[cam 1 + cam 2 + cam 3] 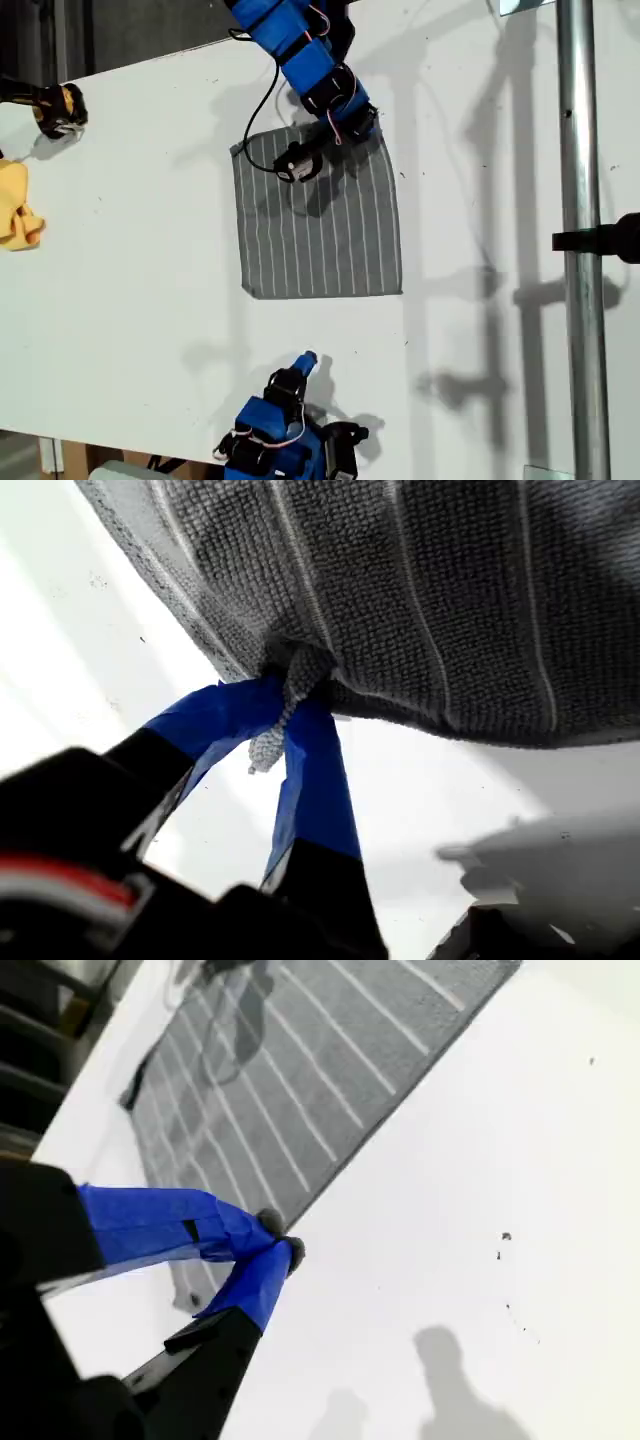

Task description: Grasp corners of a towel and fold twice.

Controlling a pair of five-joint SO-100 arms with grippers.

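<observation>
1. The towel lies spread flat on the white desk, near the middle of the exterior view.
2. My first tool is clenched on a corner of the towel (the fabric bunches between the blue tips), at the cloth's far edge in the exterior view.
3. My second tool is closed on nothing, hovering over bare desk just off the towel's near edge.
4. A yellow cloth sits well apart at the exterior view's left.
</observation>
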